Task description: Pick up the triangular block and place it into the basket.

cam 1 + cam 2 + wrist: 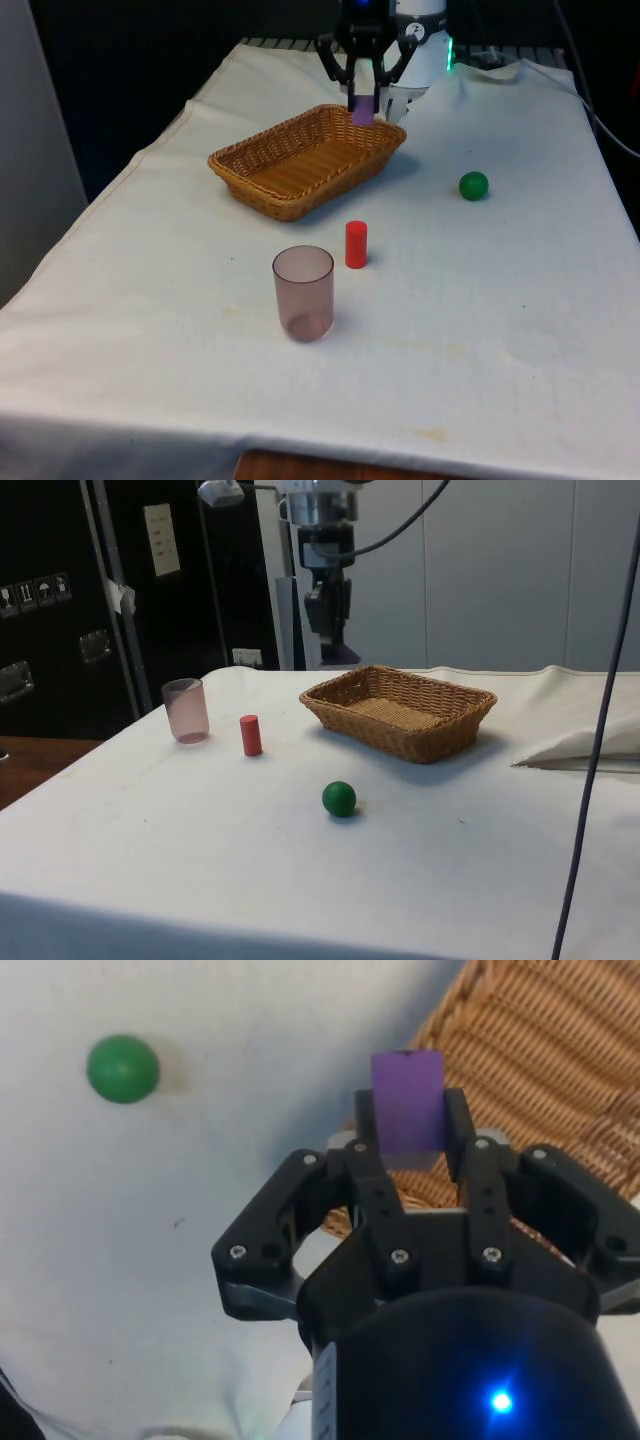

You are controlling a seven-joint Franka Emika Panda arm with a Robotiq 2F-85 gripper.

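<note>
A table (520, 330) is standing under a white cloth (200, 880), which is lying mostly smooth and bunching into folds at one far corner. A strip of brown wood (330, 468) is showing below the cloth's near edge in the front view. Black curtains (130, 80) are hanging behind the table's far end. In the side view, dark cabinets (60, 600) are standing behind the table, carrying small white labels (161, 539), and pale grey wall panels (500, 570) are filling the space beside them. Even, soft light is falling across the cloth.
</note>
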